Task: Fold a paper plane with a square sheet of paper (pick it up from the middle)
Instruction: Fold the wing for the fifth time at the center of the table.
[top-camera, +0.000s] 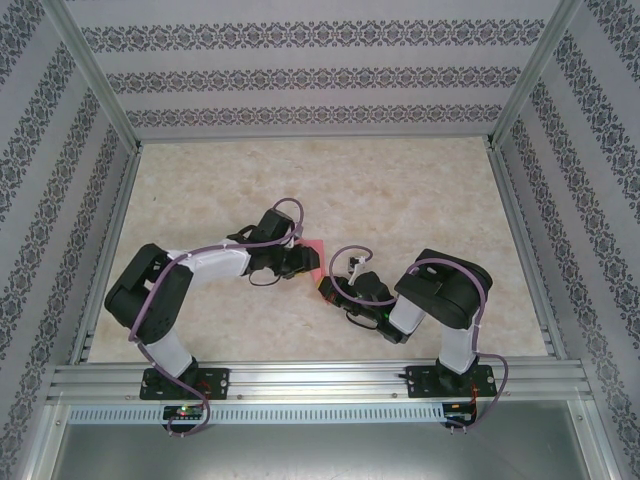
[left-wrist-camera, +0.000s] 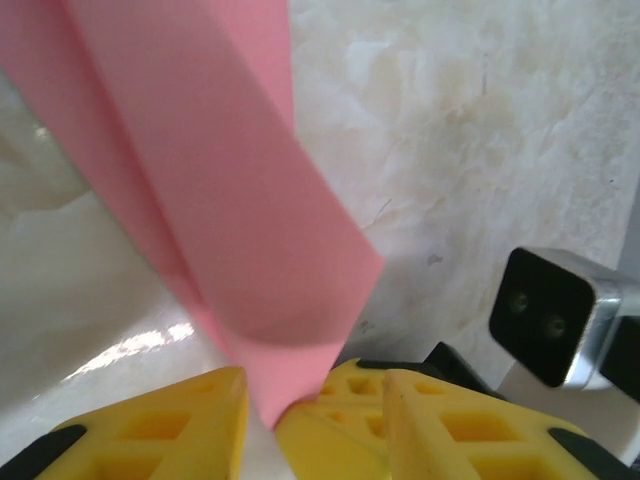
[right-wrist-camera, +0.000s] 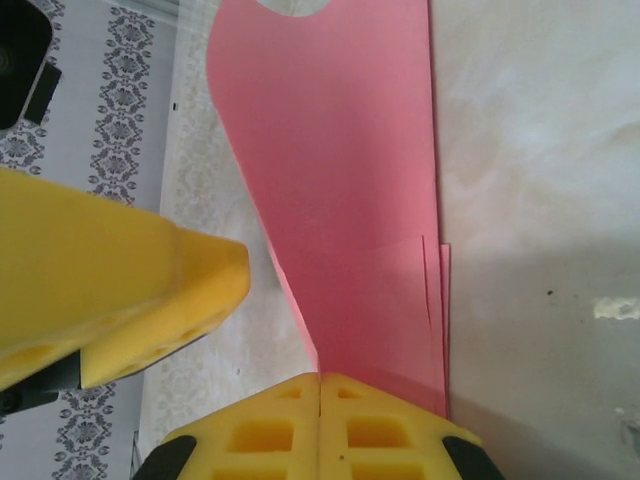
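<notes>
You have open table (top-camera: 330, 180) from 11 through 12 to 2 o'clock of the folded paper (top-camera: 316, 249), right out to the walls (top-camera: 300, 95). The left gripper (top-camera: 304, 262) and left arm (top-camera: 205, 262) block 8 to 10; the right gripper (top-camera: 324, 281) blocks 5.

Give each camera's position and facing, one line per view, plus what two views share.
Top external: above and behind the robot, looking down on the table; the left arm and right arm show, bases at the bottom.
Left wrist: on the left arm, looking past the left fingers at the pink paper.
Right wrist: on the right arm, looking past the shut right fingers at the pink paper.
Shared: both wrist views see that pink paper up close.
</notes>
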